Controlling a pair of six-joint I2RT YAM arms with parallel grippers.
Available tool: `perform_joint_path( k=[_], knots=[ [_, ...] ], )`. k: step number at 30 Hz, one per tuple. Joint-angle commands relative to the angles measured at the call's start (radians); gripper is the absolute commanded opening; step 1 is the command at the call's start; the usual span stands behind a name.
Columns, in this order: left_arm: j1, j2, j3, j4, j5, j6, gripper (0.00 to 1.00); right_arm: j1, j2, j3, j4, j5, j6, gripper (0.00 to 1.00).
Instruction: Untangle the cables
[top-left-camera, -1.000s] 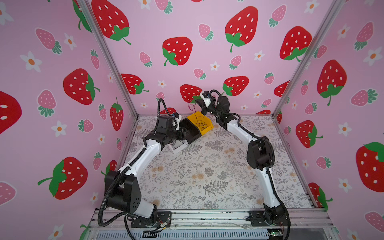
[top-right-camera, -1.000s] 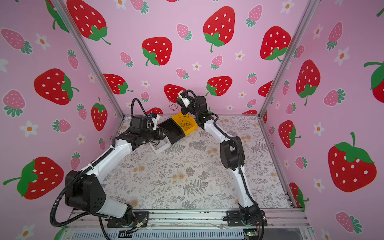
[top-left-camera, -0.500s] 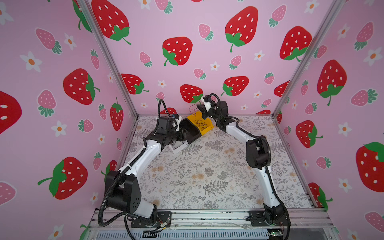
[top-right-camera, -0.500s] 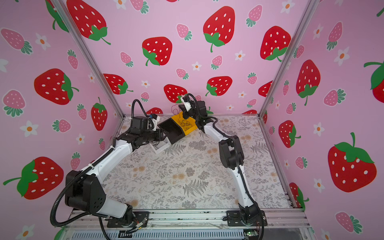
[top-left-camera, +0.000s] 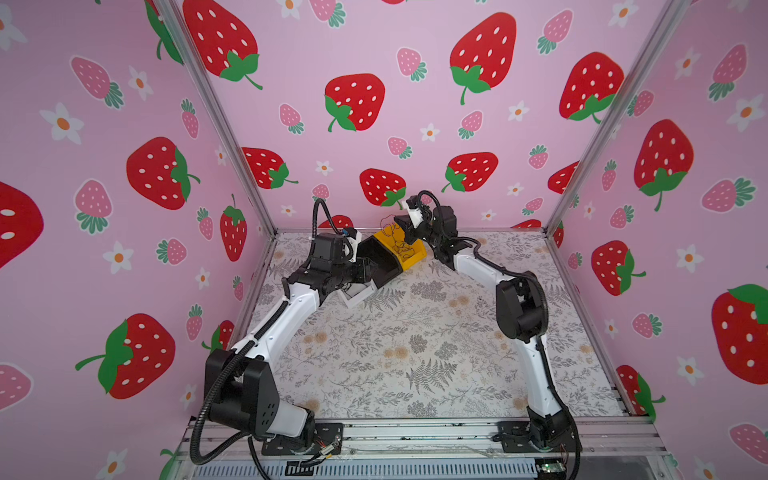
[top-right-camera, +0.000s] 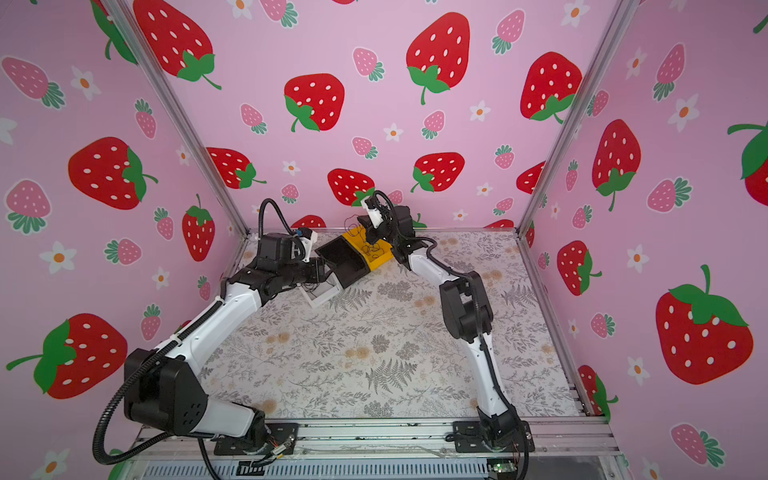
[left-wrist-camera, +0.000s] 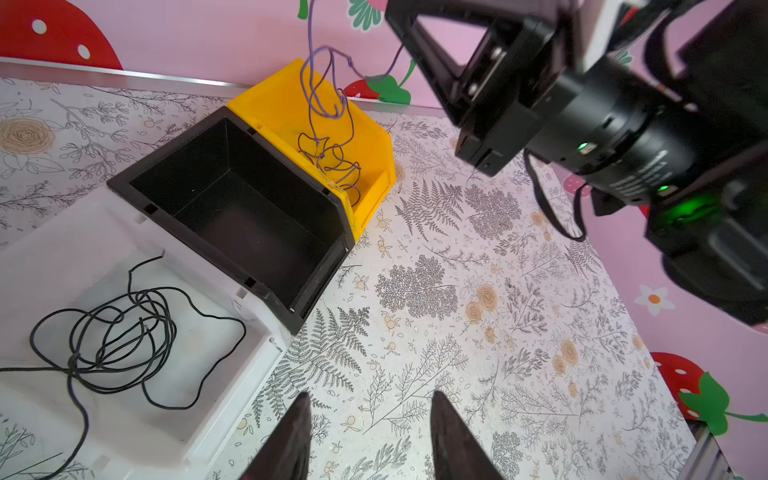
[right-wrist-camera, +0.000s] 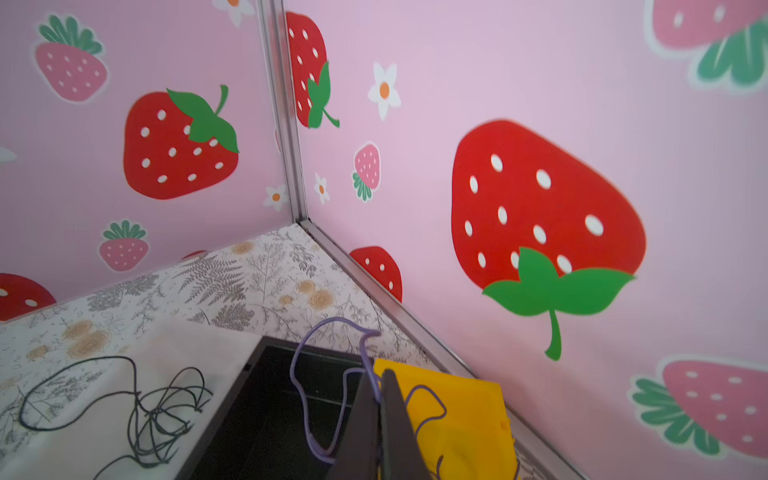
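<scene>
Right jaws tight on the purple cable (right-wrist-camera: 294, 370), left jaws half apart and empty

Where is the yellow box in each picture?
In a top view: yellow box near the back wall, middle.
In a top view: same spot.
Left wrist: beyond the black bin, purple cable dangling into it.
Right wrist: beside the shut right gripper.
Shared landmark: the black bin beside it.
</scene>
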Motion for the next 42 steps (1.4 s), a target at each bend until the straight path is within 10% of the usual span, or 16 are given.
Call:
perform_joint_path(
  k=[1, 42],
  knots=[
    [0.005, -0.034, -0.021, 0.01, -0.006, 0.006, 0.48, 0.022, -0.094, 0.015, 0.044, 0.028, -0.048, 0.0],
    [0.005, -0.016, -0.059, 0.055, 0.008, -0.021, 0.48, 0.034, -0.002, 0.431, 0.097, 0.102, -0.226, 0.0]
  ],
)
